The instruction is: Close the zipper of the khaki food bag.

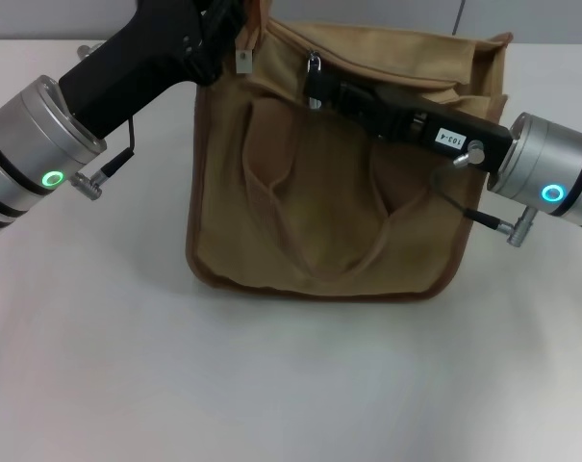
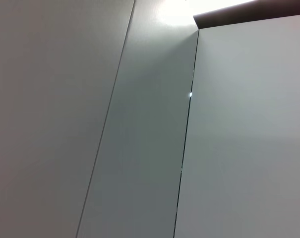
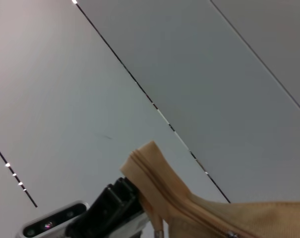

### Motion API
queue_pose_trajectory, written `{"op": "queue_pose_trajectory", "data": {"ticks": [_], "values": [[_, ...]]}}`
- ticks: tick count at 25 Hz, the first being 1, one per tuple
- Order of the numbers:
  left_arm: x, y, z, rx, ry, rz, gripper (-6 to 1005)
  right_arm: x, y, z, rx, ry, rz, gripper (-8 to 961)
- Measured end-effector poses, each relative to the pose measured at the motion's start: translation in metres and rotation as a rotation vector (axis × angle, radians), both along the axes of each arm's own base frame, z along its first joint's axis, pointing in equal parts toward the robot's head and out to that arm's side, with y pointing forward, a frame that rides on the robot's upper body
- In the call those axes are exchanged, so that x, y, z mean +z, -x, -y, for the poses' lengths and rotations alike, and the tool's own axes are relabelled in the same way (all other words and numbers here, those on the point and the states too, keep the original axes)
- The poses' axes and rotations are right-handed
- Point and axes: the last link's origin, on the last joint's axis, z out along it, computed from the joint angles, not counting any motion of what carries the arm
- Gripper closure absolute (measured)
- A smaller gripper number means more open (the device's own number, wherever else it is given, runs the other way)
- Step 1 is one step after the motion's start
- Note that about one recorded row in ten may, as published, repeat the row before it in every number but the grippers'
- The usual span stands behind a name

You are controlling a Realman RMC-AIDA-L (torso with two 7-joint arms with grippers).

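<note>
Atop the khaki food bag (image 1: 319,212), both grippers sit apart.

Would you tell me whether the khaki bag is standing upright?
Yes. The khaki food bag stands upright on the table, handles hanging down its face.

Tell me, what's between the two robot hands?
The top of the khaki food bag, with its zipper, spans between the left gripper and right gripper, in the head view.
</note>
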Motion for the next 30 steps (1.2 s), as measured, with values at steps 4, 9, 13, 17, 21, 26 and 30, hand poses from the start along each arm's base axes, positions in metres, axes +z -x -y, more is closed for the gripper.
{"op": "queue_pose_trajectory", "data": {"ticks": [4,9,13,17,21,26,30], "values": [[0.0,0.002,0.001,0.006,-0.002,0.002,967,0.0,-0.002,0.001,-0.01,0.0,0.001,950],[0.004,0.011,0.003,0.039,-0.021,0.003,967,0.005,-0.014,0.005,-0.041,-0.02,-0.01,951],[0.01,0.025,0.005,0.096,-0.053,0.012,966,0.009,-0.024,0.008,-0.078,-0.038,-0.021,951],[0.012,0.03,0.007,0.113,-0.061,0.012,967,0.011,-0.03,0.01,-0.093,-0.042,-0.019,951],[0.015,0.035,0.008,0.127,-0.074,0.006,967,0.014,-0.04,0.015,-0.124,-0.054,-0.023,951],[0.017,0.039,0.01,0.145,-0.082,0.008,966,0.023,-0.058,0.022,-0.186,-0.093,-0.037,952],[0.018,0.044,0.012,0.167,-0.091,0.013,966,0.031,-0.073,0.027,-0.237,-0.129,-0.045,952]]}}
